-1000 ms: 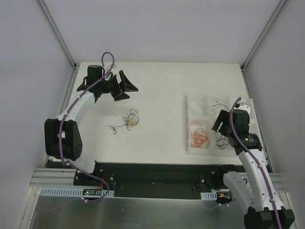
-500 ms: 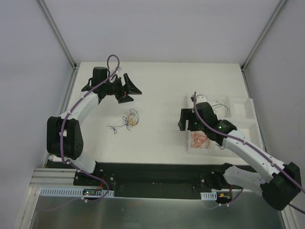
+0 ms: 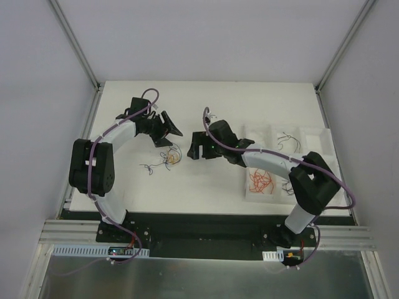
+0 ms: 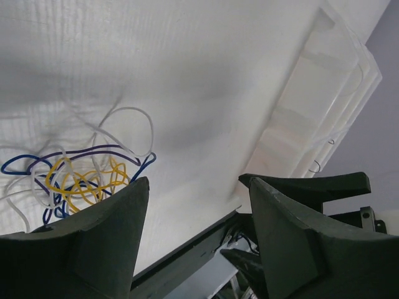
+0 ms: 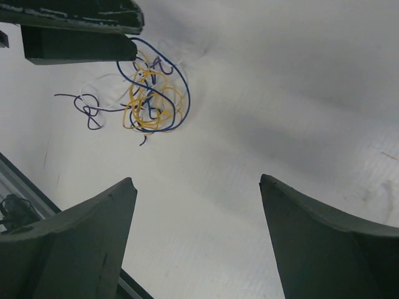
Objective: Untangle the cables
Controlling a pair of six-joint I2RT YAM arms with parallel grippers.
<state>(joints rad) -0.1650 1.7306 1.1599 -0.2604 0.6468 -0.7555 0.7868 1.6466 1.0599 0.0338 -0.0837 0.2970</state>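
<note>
The cables are a small tangle (image 3: pixel 167 158) of blue, yellow, purple and white wires lying on the white table left of centre. It shows in the left wrist view (image 4: pixel 81 177) and in the right wrist view (image 5: pixel 149 93). My left gripper (image 3: pixel 171 131) is open and empty, just above and behind the tangle; in its own view (image 4: pixel 198 184) the tangle lies left of its fingers. My right gripper (image 3: pixel 192 148) is open and empty, a short way right of the tangle; in its own view (image 5: pixel 196 180) it is apart from the wires.
A white compartment tray (image 3: pixel 257 132) stands at the right, holding a bunch of orange wires (image 3: pixel 262 180) and thin black wires (image 3: pixel 288 137). The tray also shows in the left wrist view (image 4: pixel 324 93). The left gripper's fingers (image 5: pixel 75 25) show in the right wrist view.
My right arm has swung from the tray at the right far leftwards to beside the tangle. My left gripper has moved nearer and down towards the tangle.
</note>
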